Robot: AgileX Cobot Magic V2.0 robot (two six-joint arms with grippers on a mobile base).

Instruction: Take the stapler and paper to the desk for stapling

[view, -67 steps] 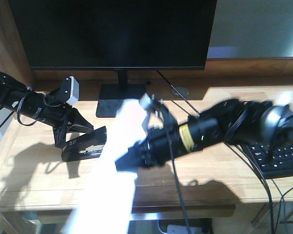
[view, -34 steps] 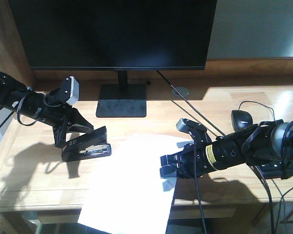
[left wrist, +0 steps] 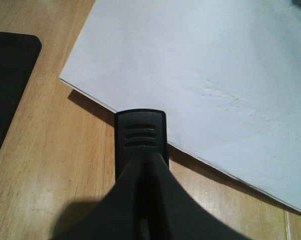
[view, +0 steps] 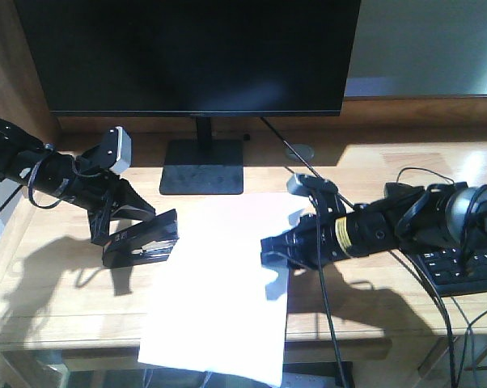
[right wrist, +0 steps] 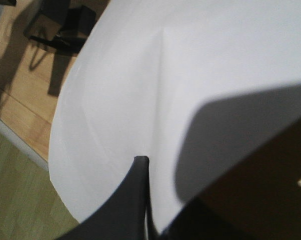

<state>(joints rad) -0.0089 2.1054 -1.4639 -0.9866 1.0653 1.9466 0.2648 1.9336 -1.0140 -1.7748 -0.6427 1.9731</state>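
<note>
The black stapler (view: 142, 239) rests on the light-wood desk (view: 49, 299) at the left, and my left gripper (view: 114, 230) is shut on its rear end. From the left wrist, the stapler's ribbed nose (left wrist: 140, 134) sticks out past my closed fingers (left wrist: 155, 185), right at the edge of the paper (left wrist: 205, 75). The white paper (view: 219, 283) lies mid-desk, its near end hanging over the front edge. My right gripper (view: 269, 249) is shut on the sheet's right edge. In the right wrist view the paper (right wrist: 165, 85) runs between my fingers (right wrist: 140, 172).
A large dark monitor (view: 187, 56) stands at the back on a black base (view: 201, 178). A black keyboard (view: 462, 271) and cables (view: 312, 171) lie at the right. The desk's front edge (view: 65, 346) runs just below the stapler.
The paper swung down from the air onto the desk, then slid back and left, nearer the stapler. My right gripper moved with it. The left arm and stapler stayed still.
</note>
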